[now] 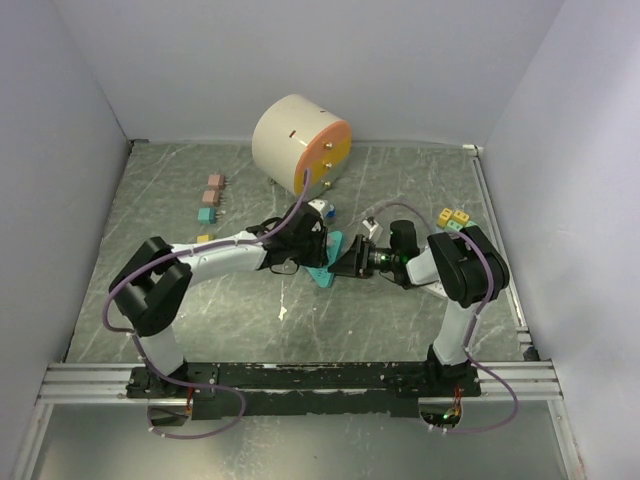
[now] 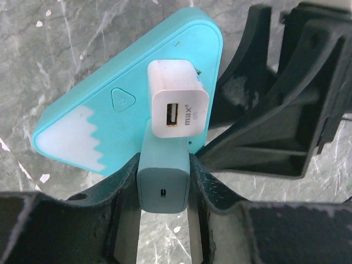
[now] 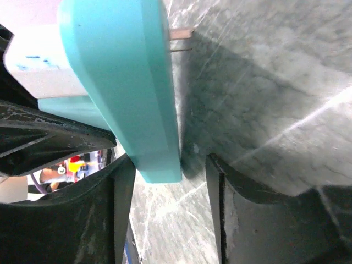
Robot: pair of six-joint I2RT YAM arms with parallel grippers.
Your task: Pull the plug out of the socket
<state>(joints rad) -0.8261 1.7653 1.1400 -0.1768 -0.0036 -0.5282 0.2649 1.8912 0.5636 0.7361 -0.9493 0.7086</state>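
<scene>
Teal socket (image 2: 93, 82), teal plug (image 2: 163, 179), white plug (image 2: 179, 91).

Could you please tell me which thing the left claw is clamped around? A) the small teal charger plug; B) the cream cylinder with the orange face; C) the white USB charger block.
A: the left claw has a finger pressed on each side of the small teal rectangular charger plug, while the white plastic USB charger block sits untouched above it on the teal triangular socket.
</scene>
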